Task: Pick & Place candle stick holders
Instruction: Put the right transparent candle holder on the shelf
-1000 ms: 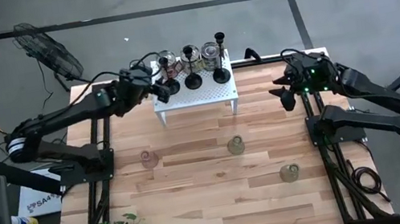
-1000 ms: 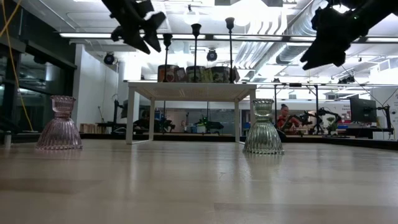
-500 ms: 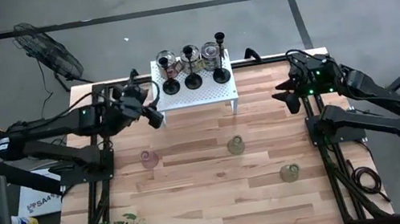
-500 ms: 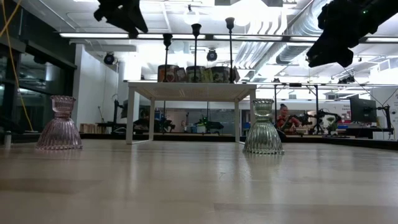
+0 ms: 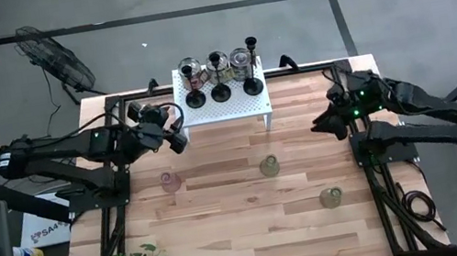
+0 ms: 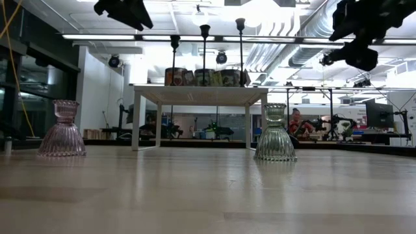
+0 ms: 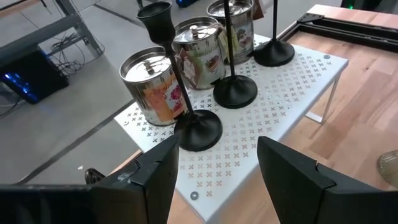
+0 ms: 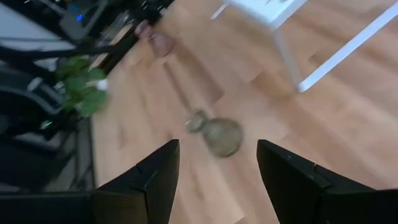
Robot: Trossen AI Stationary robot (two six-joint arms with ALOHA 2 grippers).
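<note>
high view showing white stand (image 5: 222,101) just beside left gripper (image 5: 177,140), carrying three black stemmed holders (image 7: 198,127) and metal tins. hovering with fingers spread, gripping nothing. right gripper (image 5: 328,121) hanging well apart, fingers parted and empty. pink holder (image 5: 171,182) sitting below left gripper; greenish holders (image 5: 269,167) lying between both grippers.

Pale planked wooden table (image 5: 256,235) looks smooth and satiny, white perforated metal stand (image 7: 273,93) matt, ribbed pink glass candle holder (image 6: 61,130) glossy, slim black candlesticks (image 7: 198,127) dull-sheened.
</note>
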